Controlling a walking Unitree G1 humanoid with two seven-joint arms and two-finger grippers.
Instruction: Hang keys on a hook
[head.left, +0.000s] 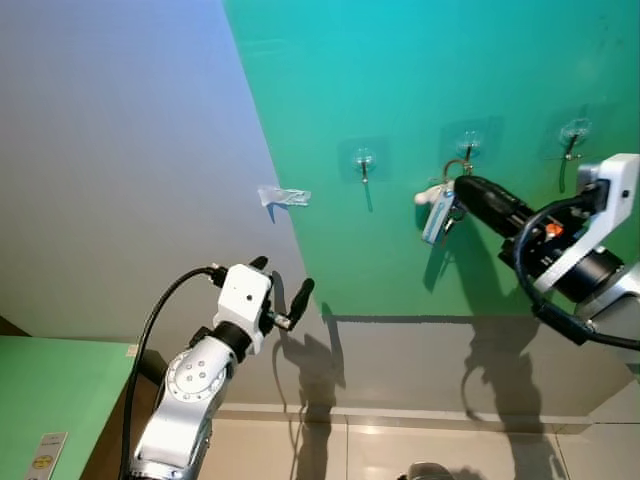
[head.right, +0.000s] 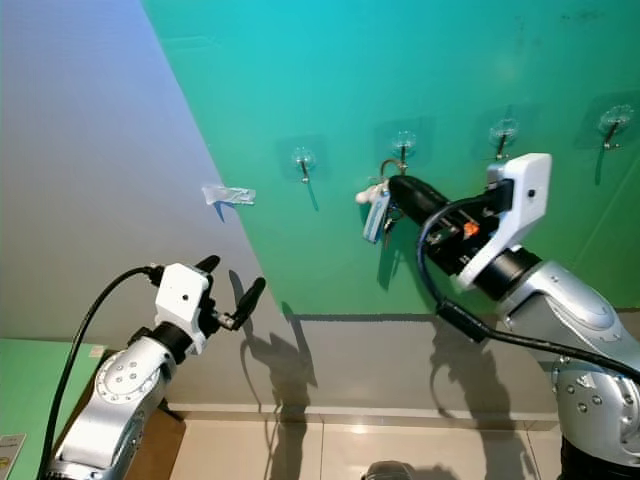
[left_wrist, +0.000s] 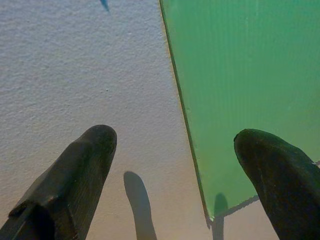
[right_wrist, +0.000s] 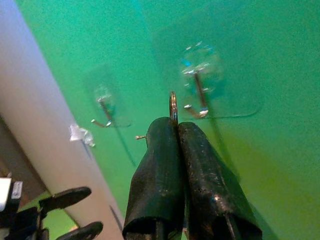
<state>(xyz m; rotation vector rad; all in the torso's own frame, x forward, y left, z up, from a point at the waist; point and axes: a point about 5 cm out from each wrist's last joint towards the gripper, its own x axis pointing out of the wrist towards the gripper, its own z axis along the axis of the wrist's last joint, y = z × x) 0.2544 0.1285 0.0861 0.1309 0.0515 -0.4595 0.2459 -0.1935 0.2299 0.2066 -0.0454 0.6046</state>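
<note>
Your right gripper (head.left: 462, 186) sits right of centre in the left eye view, raised against the green wall panel (head.left: 420, 80), and its two black fingers (right_wrist: 165, 175) are pressed tightly together on the ring of the keys (head.left: 438, 208). In the right wrist view you can see the thin metal key ring (right_wrist: 173, 106) standing up from between the closed fingertips, just beside the hook (right_wrist: 197, 97) and not yet over its upturned tip. The bunch itself, with a pale tag, dangles below the fingertips at centre right of the left eye view, directly under that same hook (head.left: 467, 148), which is the middle one of three clear adhesive hooks in that frame. Another hook (head.left: 364, 160) sits to its left near the frame's centre, and a third (head.left: 572, 135) at the far right. Your left gripper (head.left: 280, 290) is low in the frame, left of centre, in front of the grey wall (head.left: 120, 150) near the panel's edge; its fingers (left_wrist: 75, 180) are spread wide apart and hold nothing. A scrap of clear tape (head.left: 283, 196) lies across the panel's edge, partly on the grey wall and partly on the green panel.
</note>
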